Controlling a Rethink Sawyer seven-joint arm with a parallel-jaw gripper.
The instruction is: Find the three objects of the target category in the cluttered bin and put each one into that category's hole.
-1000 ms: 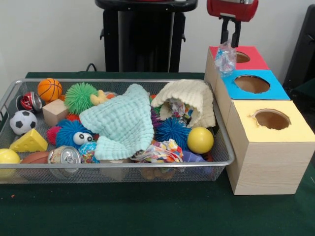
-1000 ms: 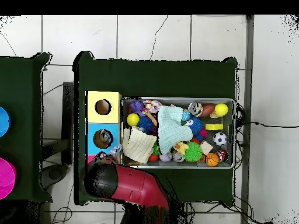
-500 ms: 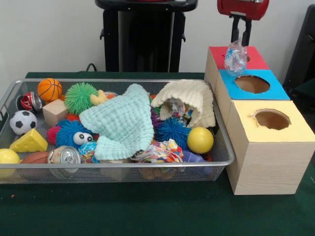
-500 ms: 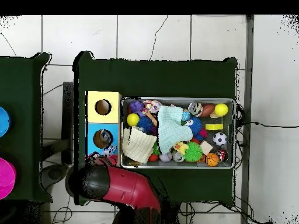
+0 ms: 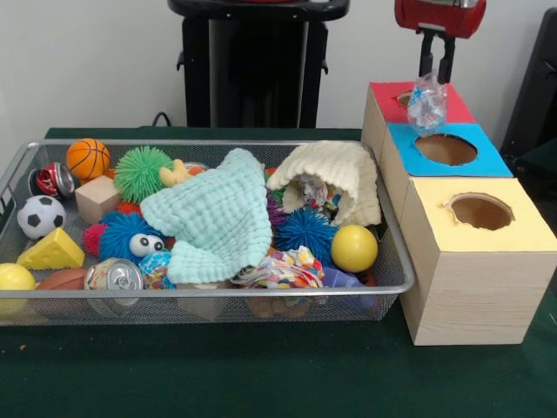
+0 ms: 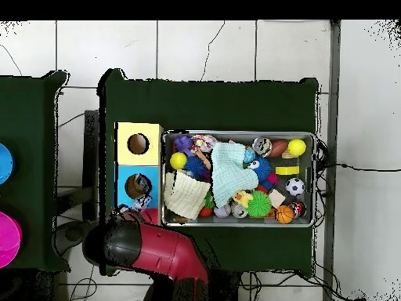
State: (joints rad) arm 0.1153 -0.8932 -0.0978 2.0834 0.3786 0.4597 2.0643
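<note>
The gripper (image 5: 437, 68) hangs over the red box (image 5: 452, 106), its two black fingers clamped on a crumpled clear plastic wrapper (image 5: 426, 101); the wrapper dangles just above the red top, beside its hole (image 5: 407, 98) — whether it touches the surface is unclear; the blue box (image 5: 483, 157) and yellow box (image 5: 513, 228) sit next in the row; the wire bin (image 5: 209, 298) stays crowded — a mint cloth (image 5: 213, 222), a cream cloth (image 5: 339, 170), a yellow ball (image 5: 354, 248); overhead, the red arm (image 6: 160, 249) covers the red box.

My glossy red arm shell (image 6: 168, 255) ends in a rounded black joint cap (image 6: 117, 241). From the front I see a red wrist housing (image 5: 439, 15) with two thin black fingers (image 5: 426, 54) beneath.
</note>
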